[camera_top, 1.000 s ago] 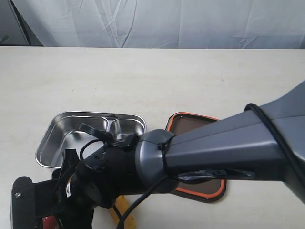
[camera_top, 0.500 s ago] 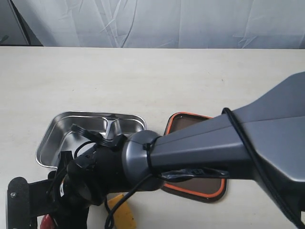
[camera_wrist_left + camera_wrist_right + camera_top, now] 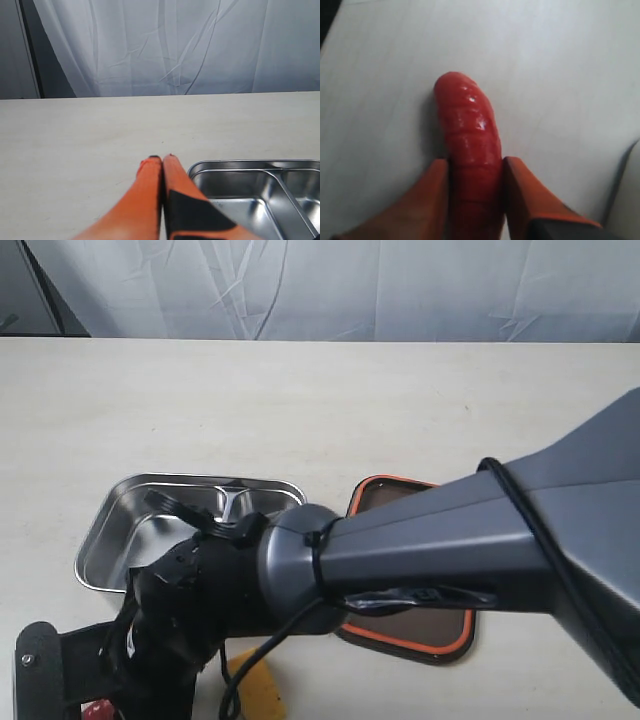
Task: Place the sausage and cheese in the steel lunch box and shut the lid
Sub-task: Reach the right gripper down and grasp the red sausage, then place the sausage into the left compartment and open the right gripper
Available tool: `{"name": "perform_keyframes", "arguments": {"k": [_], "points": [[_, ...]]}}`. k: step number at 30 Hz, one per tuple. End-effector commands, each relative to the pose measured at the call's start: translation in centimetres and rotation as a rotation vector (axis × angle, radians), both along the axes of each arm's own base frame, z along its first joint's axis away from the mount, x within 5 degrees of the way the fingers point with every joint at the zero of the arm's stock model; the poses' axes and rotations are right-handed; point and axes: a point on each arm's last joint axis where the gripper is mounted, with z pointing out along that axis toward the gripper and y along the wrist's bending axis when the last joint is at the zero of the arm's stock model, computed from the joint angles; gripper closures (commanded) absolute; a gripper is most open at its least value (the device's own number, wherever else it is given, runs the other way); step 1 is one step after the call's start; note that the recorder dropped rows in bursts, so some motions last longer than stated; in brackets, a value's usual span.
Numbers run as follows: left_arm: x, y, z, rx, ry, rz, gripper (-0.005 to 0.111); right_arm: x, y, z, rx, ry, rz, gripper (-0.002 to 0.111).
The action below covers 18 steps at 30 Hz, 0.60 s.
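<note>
Surfaces as I read them. Shallow rectangular stainless-steel lunch box (image 3: 115, 530): polished metal, mirror-bright, reflections all over its walls. Small dark-red sausage (image 3: 470, 135): smooth, wet-looking gloss, hard highlights, faint ribbing. Orange fingers (image 3: 427, 200) of the right gripper (image 3: 476, 161): matt, no shine. Left gripper (image 3: 161, 158): same matt orange, plus a matt black patch. Yellow-orange cheese wedge (image 3: 268, 695): dull finish; I can't make out finer texture. Dark tinted rectangular lid (image 3: 420, 632): smooth translucent plastic with an orange seal rim. Pale table top (image 3: 300, 410): matt, faintly grained. White backdrop (image 3: 350, 290): creased cloth. Grey arm housing (image 3: 450, 540): smooth matt plastic.
</note>
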Motion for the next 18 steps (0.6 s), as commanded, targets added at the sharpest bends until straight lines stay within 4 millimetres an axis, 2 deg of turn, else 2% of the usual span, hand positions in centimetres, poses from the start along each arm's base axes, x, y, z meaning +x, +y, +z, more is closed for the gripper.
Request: {"name": "perform_keyframes", "arguments": {"k": [1, 6, 12, 18], "points": [[0.0, 0.0, -0.1, -0.001, -0.004, 0.001, 0.107, -0.6, -0.7, 2.8, -0.004, 0.039, -0.006, 0.109], [0.0, 0.0, -0.1, -0.001, -0.004, 0.001, 0.107, -0.1, -1.1, 5.6, 0.074, 0.028, -0.061, 0.109], [0.0, 0.0, -0.1, -0.001, -0.004, 0.001, 0.107, 3.4, -2.4, 6.8, 0.128, 0.033, -0.216, 0.109], [0.0, 0.0, -0.1, -0.001, -0.004, 0.001, 0.107, 5.8, -3.1, 8.1, 0.229, -0.006, -0.324, 0.109]]}}
